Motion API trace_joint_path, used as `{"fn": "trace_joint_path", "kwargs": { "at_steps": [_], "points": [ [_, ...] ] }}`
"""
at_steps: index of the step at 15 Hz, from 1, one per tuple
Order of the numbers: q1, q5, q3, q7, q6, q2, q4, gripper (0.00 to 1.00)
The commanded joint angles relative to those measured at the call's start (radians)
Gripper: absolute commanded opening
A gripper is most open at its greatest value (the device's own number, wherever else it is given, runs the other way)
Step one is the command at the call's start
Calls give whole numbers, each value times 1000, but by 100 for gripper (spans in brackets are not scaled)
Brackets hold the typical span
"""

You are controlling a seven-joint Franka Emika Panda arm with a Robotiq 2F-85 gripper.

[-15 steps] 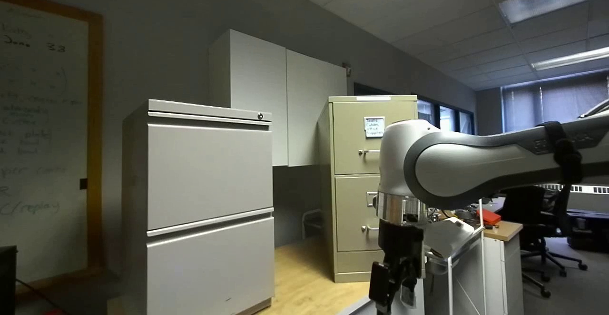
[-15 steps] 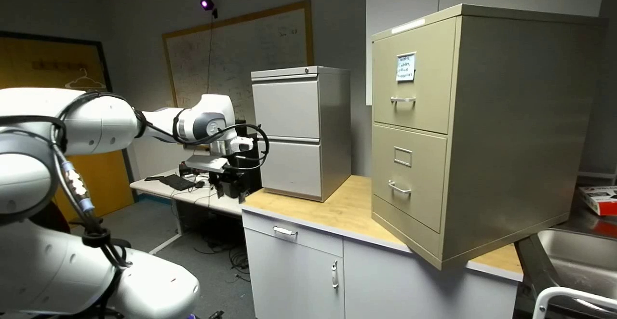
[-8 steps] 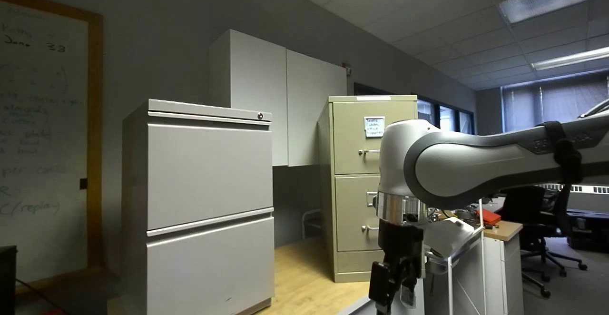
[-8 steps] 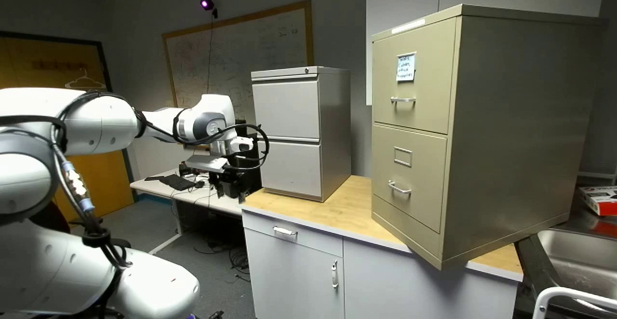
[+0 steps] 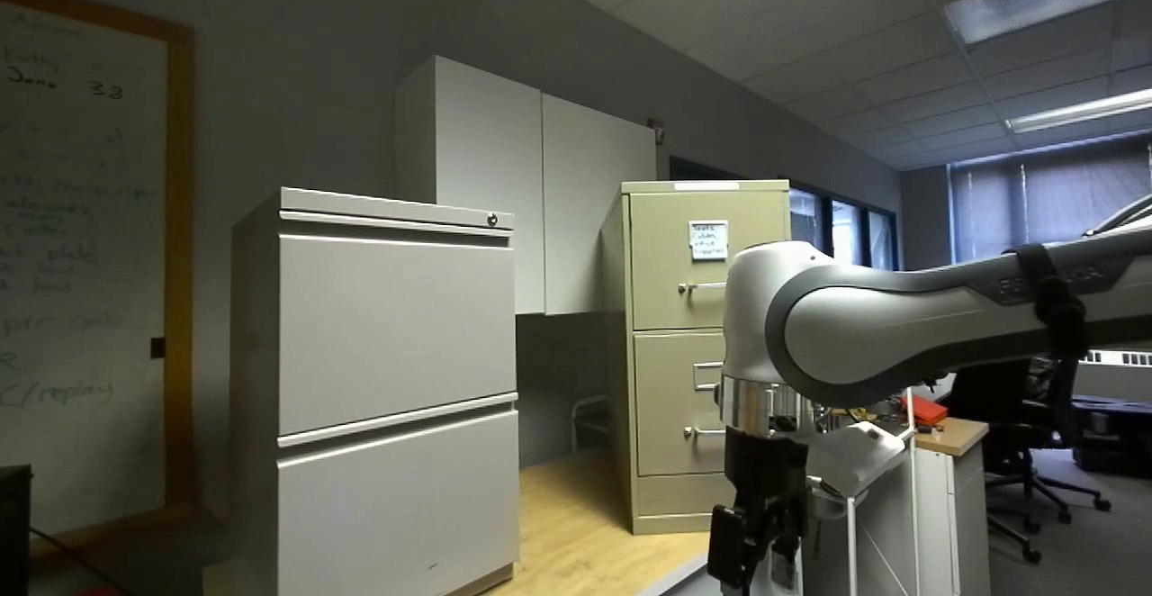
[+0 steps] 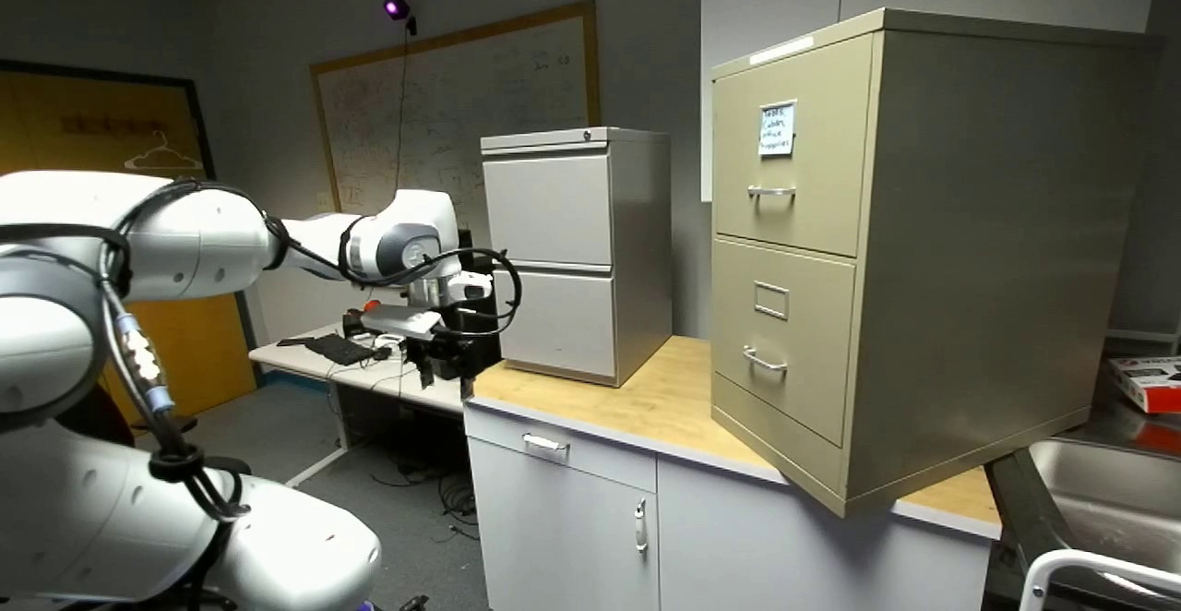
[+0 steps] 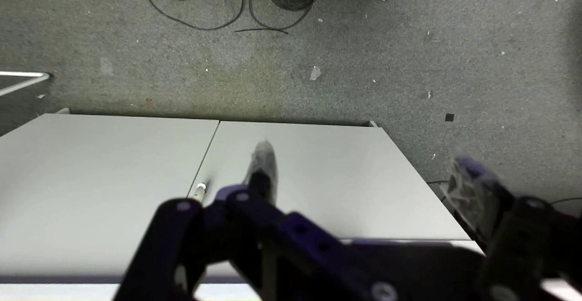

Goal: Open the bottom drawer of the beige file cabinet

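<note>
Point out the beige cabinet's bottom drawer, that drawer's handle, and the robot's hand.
Bottom drawer (image 6: 786,334): in an exterior view, on the bare metal of its front.
Handle (image 6: 765,361): in an exterior view, on the middle of its bar.
Hand (image 7: 362,160): in the wrist view, midway between its fingertips.

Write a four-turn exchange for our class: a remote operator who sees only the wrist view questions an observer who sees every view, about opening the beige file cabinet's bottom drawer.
Operator: My wrist view shows grey floor, pale cupboard fronts and the open end effector. Is the bottom drawer shut?
Observer: Yes. In an exterior view, its front sits flush with the beige file cabinet.
Operator: Am I touching that drawer's handle?
Observer: No. In an exterior view, a clear gap shows between the end effector and the handle.
</note>
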Motion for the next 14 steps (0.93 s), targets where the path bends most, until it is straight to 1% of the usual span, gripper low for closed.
{"fn": "trace_joint_path", "kwargs": {
  "at_steps": [1, 5, 9, 12, 14],
  "points": [
    [-35, -7, -20, 9, 33, 8, 26, 100],
    [-79, -1, -53, 21, 87, 41, 84, 100],
    [-162, -34, -63, 83, 167, 85, 156, 100],
    [-221, -38, -81, 141, 222, 122, 209, 100],
    [-251, -24, -108, 170, 245, 160, 255, 100]
  ]
}}
